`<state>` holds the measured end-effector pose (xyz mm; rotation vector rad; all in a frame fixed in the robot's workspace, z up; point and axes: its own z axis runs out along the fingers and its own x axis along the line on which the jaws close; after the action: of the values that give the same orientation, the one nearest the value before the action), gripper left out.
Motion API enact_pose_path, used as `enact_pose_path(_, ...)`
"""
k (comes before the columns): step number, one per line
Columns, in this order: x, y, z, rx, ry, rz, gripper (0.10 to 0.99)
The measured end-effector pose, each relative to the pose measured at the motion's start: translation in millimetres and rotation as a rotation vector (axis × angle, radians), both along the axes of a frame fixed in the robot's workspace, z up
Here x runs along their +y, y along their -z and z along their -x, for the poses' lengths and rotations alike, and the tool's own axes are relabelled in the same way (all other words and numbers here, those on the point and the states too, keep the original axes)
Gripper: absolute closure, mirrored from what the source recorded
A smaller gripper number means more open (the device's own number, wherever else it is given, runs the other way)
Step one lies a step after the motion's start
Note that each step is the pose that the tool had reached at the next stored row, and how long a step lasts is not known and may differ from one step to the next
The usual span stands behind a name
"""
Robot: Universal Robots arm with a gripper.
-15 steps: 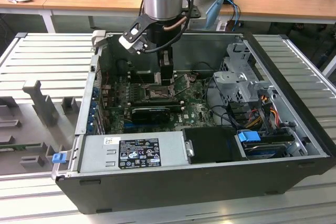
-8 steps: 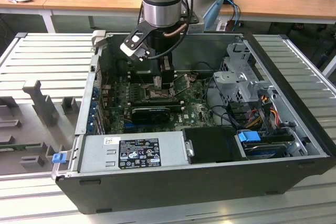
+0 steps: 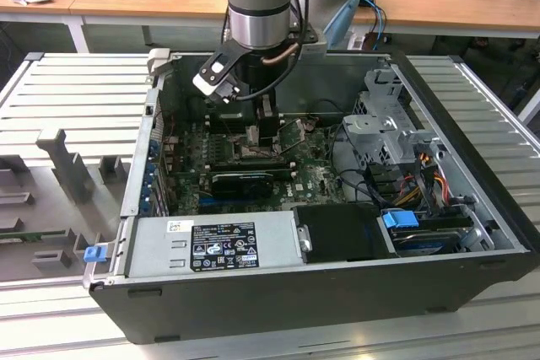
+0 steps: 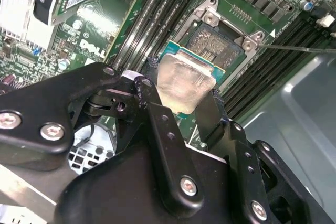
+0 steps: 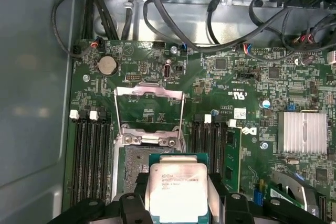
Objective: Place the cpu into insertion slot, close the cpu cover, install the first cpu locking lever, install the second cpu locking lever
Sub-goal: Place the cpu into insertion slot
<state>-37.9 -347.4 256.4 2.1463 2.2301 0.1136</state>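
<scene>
My gripper point(image 4: 182, 92) is shut on the cpu point(image 4: 185, 77), a flat square chip with a pale silvery face on a green base. I hold it by two opposite edges between black fingers point(image 4: 157, 109). It hovers just over the insertion slot point(image 4: 223, 38), whose dark centre and metal rim lie uncovered on the green board. In the first wrist view the cpu point(image 5: 177, 187) overlaps the near part of the slot point(image 5: 135, 157). The cpu cover point(image 5: 149, 92) is swung open behind it. In the exterior view the gripper point(image 3: 256, 134) reaches down into the computer case point(image 3: 278, 292).
Black memory slots point(image 5: 90, 156) flank the socket on both sides. A finned heatsink point(image 5: 301, 132) and a long black card point(image 3: 243, 181) sit close by. Cable bundles point(image 5: 173, 22) hang at the drive cage point(image 3: 388, 128). The power supply point(image 3: 215, 246) fills the case's near side.
</scene>
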Motion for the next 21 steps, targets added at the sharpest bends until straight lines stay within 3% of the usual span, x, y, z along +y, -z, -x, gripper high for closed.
enact_pose_path(4, 1.6, 11.6, 0.4, 0.0000, -0.002, 0.000, 0.561)
enact_pose_path(12, 11.4, 13.9, -1.6, -0.0001, -0.002, 0.000, 0.561)
enact_pose_path(16, 14.2, 18.0, -1.5, 0.0001, 0.029, 0.000, 0.561)
enact_pose_path(21, 17.5, 22.6, 7.4, 0.0000, 0.034, 0.000, 0.561)
